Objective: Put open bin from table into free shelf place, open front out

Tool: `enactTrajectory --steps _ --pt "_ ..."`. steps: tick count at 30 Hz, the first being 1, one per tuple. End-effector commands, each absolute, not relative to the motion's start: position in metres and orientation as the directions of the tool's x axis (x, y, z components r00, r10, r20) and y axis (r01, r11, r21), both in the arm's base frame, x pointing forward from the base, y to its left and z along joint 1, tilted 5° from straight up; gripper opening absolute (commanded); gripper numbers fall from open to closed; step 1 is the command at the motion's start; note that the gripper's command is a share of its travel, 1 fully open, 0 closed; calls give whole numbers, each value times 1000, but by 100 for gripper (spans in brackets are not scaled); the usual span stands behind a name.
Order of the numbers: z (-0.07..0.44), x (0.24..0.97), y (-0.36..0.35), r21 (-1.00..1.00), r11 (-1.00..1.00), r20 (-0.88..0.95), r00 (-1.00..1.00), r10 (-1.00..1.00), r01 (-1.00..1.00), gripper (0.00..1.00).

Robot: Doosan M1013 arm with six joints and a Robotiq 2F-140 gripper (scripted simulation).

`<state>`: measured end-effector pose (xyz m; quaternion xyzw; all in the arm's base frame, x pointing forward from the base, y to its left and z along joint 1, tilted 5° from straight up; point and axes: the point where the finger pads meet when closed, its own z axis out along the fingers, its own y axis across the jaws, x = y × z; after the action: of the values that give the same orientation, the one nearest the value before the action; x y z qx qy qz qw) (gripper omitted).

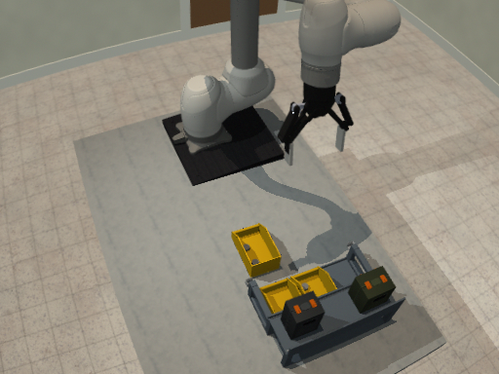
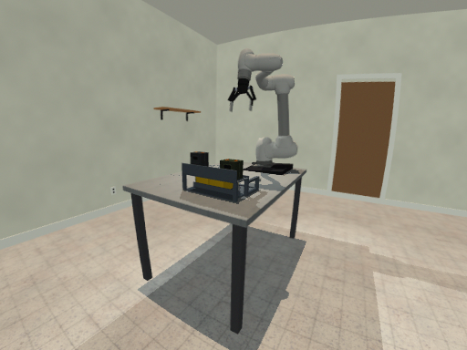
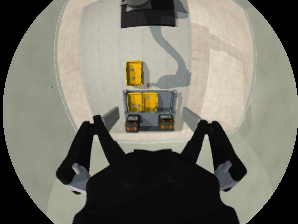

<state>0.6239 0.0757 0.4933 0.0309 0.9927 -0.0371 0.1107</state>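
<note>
the yellow open bin (image 1: 256,249) sits on the grey desk (image 1: 146,219), just beside the front corner of the grey shelf unit (image 1: 341,336) and apart from it, turned at a slight angle, with two small grey parts (image 1: 250,254) lying in it. in the shelf's row two more yellow bins (image 1: 298,290) stand side by side at one end; the stretch of shelf floor next to them, toward the far end post (image 1: 355,253), is bare. on the board over the back of the shelf stand two dark boxes with orange marks, a black one (image 1: 302,317) behind the two shelved bins and a dark green one (image 1: 371,288) at the other end. the arm's shadow runs across the desk from the black base plate (image 1: 205,175) toward the shelf.

the arm rises from the base plate as a tall grey column (image 1: 244,29), folds over at the top, and its wrist points straight down. the end effector (image 1: 315,138) hangs high above the shelf end of the desk, well apart from the bin and the shelf, fingers (image 1: 340,138) spread to their widest with nothing between them. the wrist view looks down on the bin (image 3: 135,74) and the shelf unit (image 3: 174,99) far below. a small wooden wall shelf (image 2: 177,109) and a brown door (image 2: 362,137) show in the room behind.
</note>
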Motion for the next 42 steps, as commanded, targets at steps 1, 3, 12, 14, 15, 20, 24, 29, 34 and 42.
enactTrajectory --steps 1,3,12,14,15,20,24,29,34,42 --pt "493 624 76 -67 995 -222 -974 53 69 100" --pt "493 624 76 -67 995 -222 -974 53 69 100" --pt "493 624 76 -67 995 -222 -974 53 69 100" --pt "493 624 76 -67 995 -222 -974 53 69 100" --pt "493 624 76 -67 995 -222 -974 53 69 100" --pt "493 624 76 -67 995 -222 -974 53 69 100" --pt "493 624 76 -67 995 -222 -974 53 69 100" --pt "489 625 73 -68 995 -219 -974 53 69 100" --pt "454 629 52 -73 995 -200 -978 52 68 100" --pt "367 627 0 -80 995 -149 -987 53 66 100"
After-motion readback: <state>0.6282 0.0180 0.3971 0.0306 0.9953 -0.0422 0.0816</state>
